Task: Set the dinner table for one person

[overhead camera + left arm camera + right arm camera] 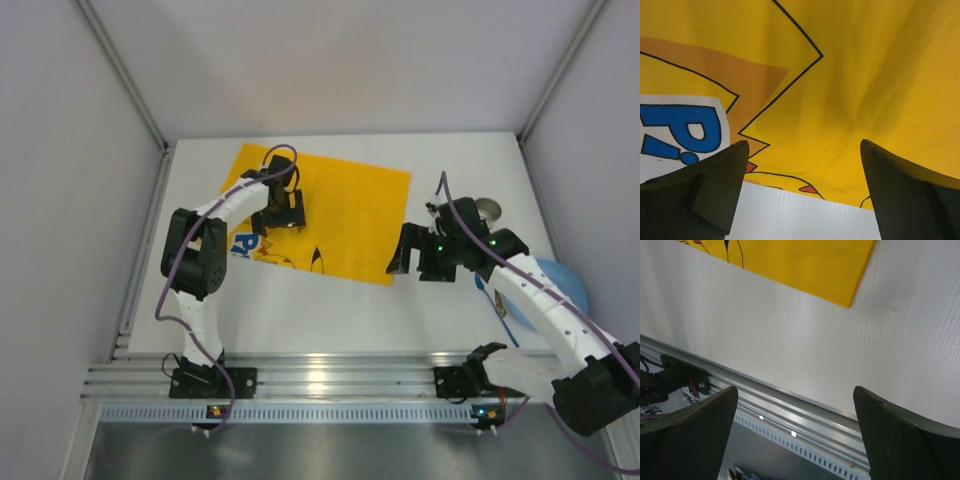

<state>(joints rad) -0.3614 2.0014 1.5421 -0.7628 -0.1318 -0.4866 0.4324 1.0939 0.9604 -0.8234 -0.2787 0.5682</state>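
The white dinner table [330,310] carries a yellow printed mat [350,210] left of centre. My left gripper [283,218] hangs open over the mat's left half; the left wrist view shows my left gripper [803,145] with only the mat [865,75] and a strip of bare table [800,215] between its fingers. My right gripper [420,268] is open just off the mat's near right corner. In the right wrist view my right gripper [795,390] holds nothing, above the table [840,340], with the mat's corner [805,260] at the top.
A blue plate [565,285] lies at the right edge, partly under the right arm. A metal cup [489,210] stands behind the right gripper. An aluminium rail [320,375] runs along the near edge, also in the right wrist view as the rail [790,410]. Grey walls enclose the table.
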